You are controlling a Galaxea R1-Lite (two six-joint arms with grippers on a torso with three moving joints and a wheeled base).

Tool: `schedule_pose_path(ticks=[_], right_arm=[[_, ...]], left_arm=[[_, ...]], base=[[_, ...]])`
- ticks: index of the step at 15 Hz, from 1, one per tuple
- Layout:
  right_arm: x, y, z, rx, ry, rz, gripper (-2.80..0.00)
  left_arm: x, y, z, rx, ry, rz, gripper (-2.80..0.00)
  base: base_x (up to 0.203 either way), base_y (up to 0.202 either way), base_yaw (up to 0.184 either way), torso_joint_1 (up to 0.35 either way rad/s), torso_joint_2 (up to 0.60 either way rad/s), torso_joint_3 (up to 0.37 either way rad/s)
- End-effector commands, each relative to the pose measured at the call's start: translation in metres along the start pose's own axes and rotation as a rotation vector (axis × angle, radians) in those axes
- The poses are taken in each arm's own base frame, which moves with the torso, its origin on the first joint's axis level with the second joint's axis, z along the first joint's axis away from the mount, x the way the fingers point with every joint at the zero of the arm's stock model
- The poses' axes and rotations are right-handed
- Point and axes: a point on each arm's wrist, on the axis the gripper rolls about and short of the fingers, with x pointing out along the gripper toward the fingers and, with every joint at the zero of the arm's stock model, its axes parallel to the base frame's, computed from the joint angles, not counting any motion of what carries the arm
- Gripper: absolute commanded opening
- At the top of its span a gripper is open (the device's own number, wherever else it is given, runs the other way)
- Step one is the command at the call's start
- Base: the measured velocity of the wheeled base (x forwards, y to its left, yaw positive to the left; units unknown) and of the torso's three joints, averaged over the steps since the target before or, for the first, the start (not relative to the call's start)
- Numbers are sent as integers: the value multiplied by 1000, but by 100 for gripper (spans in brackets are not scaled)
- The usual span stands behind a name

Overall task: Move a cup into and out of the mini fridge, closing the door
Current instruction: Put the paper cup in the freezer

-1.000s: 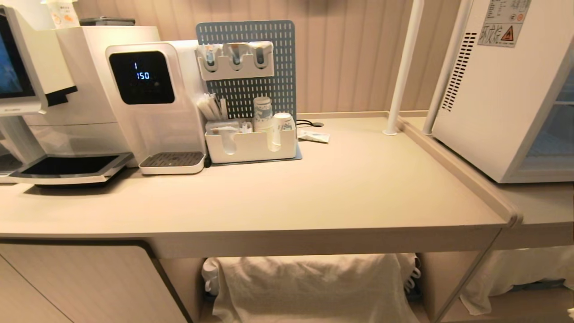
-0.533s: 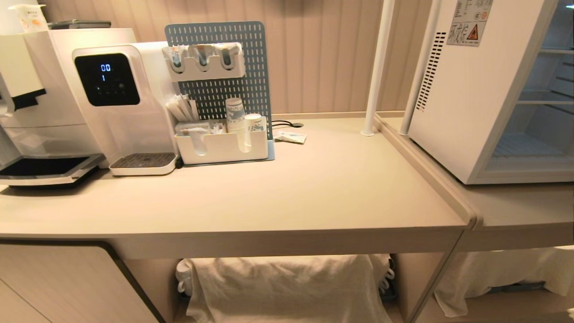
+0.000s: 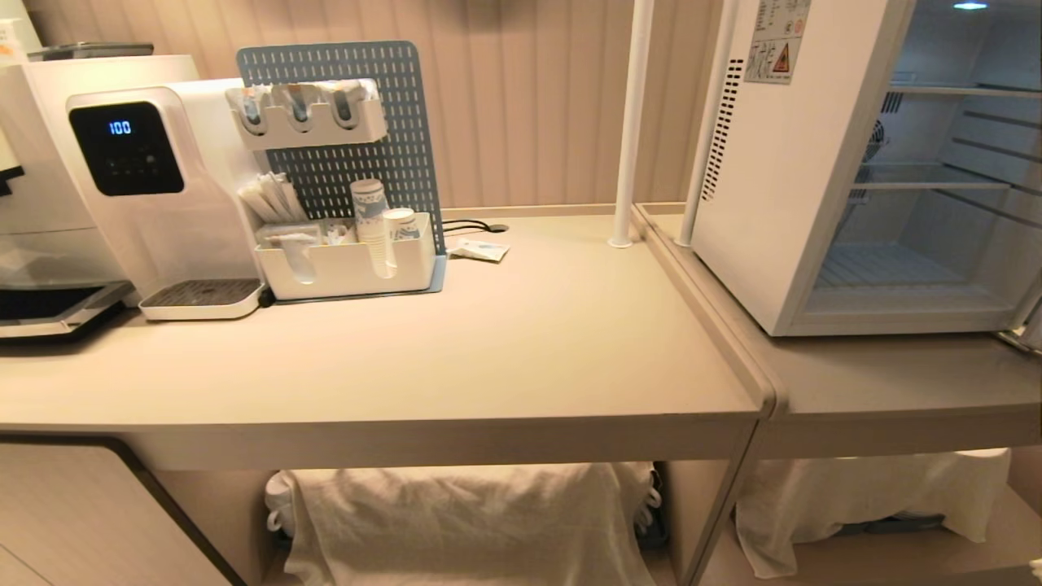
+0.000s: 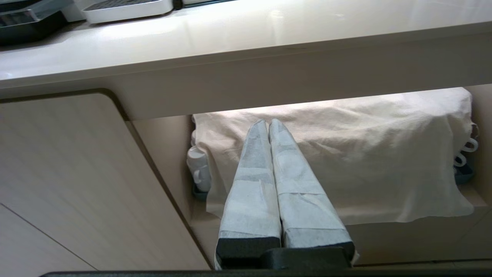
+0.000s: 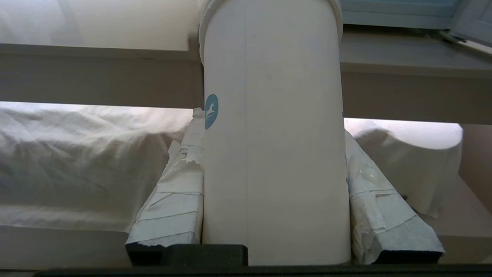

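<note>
My right gripper (image 5: 271,129) is shut on the cup (image 5: 273,146), a white paper cup with a small blue mark, held upright between the taped fingers (image 5: 173,200). It hangs below the counter's front edge, in front of draped cloth. The mini fridge (image 3: 765,179) stands on the right counter with its inside showing: wire shelves and a rear fan. The door is swung open; only a sliver of its lower corner (image 3: 1027,327) shows. My left gripper (image 4: 268,125) is shut and empty, low before the counter. Neither arm shows in the head view.
A water dispenser (image 3: 155,187) and a white organiser (image 3: 350,268) with a stack of cups (image 3: 370,216) stand at the back left. Two white poles (image 3: 631,122) rise beside the fridge. A raised lip (image 3: 708,317) divides the two counters. Cloth (image 3: 464,521) covers things underneath.
The whole head view has slid leftward, so the camera has moved to the right; more of the fridge's inside shows now. Nothing on the counter has moved.
</note>
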Motion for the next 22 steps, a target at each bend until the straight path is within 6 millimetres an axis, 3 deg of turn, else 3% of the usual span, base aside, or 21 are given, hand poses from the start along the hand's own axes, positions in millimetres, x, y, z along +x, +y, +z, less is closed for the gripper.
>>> schedule_pose_path(ticks=[1,17,22], right_arm=[[0,0,0,-1,1,1,-280],[0,0,0,-1,1,1,-280],[-2,-1,4,48,19,-7,-280]], left_arm=[[0,0,0,0,2,1,-280],[0,0,0,4,0,-2,-280],[0,0,0,-68,-7,6,-280]], base=[[0,-195,0,0,2,1],[0,-195,1,3,1,2],[0,-40,0,0,1,2]])
